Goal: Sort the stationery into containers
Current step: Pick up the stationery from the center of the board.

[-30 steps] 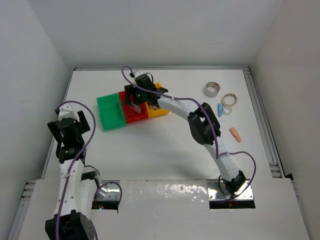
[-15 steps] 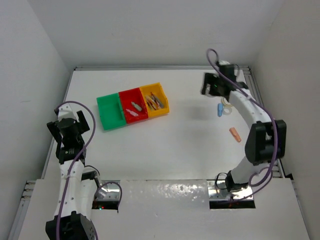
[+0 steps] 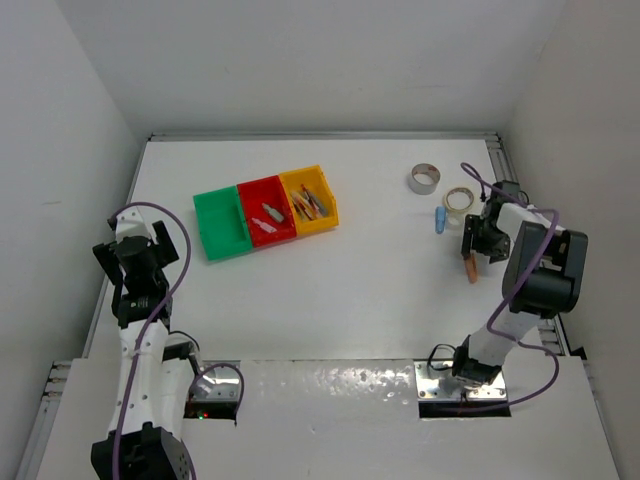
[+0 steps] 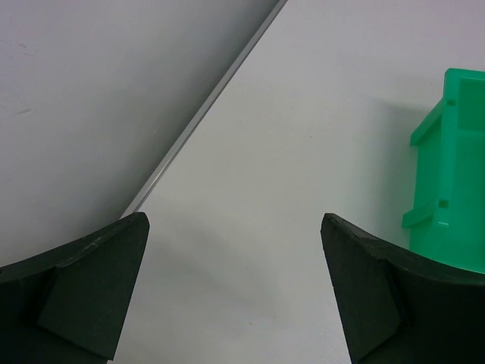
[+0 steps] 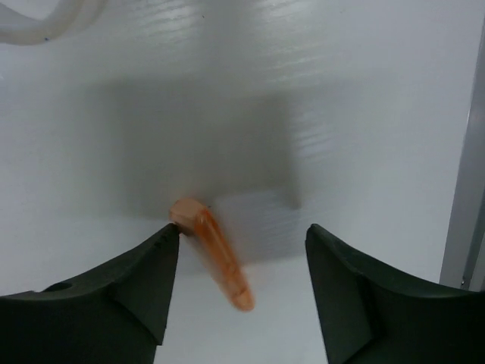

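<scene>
Right claw (image 5: 239,239): fingers spread, nothing pinched. It sits low over the counter (image 3: 380,290).
- The orange stick (image 5: 216,254) lies flat in the gap. It is skewed to the closing line, with its blunt capped end just beside one finger, possibly touching, and its tapered tip pointing back toward the wrist.
- Handling estimate: light, stiff, smooth plastic, not fragile. It is likely to roll or swivel when the first finger meets it.
- Take it across the thicker half just behind the cap, not the tapered tip, which would probably squirt out. Centring it in the gap first would help.
- No brand, label or print is readable on it.

Just ahead of that claw:
- A pale translucent ring (image 5: 34,23) is only partly in the wrist view.
- The blue stick (image 3: 440,218) and the tan tape roll (image 3: 459,198) are close by.
- The grey-white tape roll (image 3: 423,179) is a little beyond them.
- The rolls should be rigid and light. Pinching the wall, one finger inside the hole, looks best.

Far across the counter from the right claw is the joined bin row: yellow bin (image 3: 330,205), red bin (image 3: 266,190), green bin (image 3: 222,225). Yellow and red hold small items; no writing is legible on them.

Left claw (image 4: 235,250): spread wide and empty, above bare counter. The green bin is off to one side ahead of it.
</scene>
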### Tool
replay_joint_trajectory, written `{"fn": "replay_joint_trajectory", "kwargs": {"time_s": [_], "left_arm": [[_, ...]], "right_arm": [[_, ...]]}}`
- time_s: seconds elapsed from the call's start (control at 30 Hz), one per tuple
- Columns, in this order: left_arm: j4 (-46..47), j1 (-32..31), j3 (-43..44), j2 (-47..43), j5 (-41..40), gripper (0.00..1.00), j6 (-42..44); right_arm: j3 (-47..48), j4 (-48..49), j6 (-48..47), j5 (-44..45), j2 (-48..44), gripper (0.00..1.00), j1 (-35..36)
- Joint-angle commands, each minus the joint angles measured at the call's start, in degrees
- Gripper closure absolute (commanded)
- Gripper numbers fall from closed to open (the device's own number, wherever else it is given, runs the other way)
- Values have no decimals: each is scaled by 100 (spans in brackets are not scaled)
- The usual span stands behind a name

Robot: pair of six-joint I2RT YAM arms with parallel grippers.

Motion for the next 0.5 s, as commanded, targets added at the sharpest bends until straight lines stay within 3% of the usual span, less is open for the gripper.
{"fn": "replay_joint_trajectory", "kwargs": {"time_s": [0.0, 0.23, 0.3, 0.47], "left_arm": [[275, 93, 6, -57, -115, 5, 3], [301, 110, -3, -21, -107, 5, 21], [301, 102, -12, -21, -98, 5, 39], [301, 102, -3, -30, -71, 5, 21]], "right_arm": [[161, -30, -410, -81, 153, 37, 86], [-41, -275, -584, 147, 373, 57, 113], [-85, -337, -594, 165, 399, 74, 113], [72, -442, -289, 112, 303, 91, 227]]}}
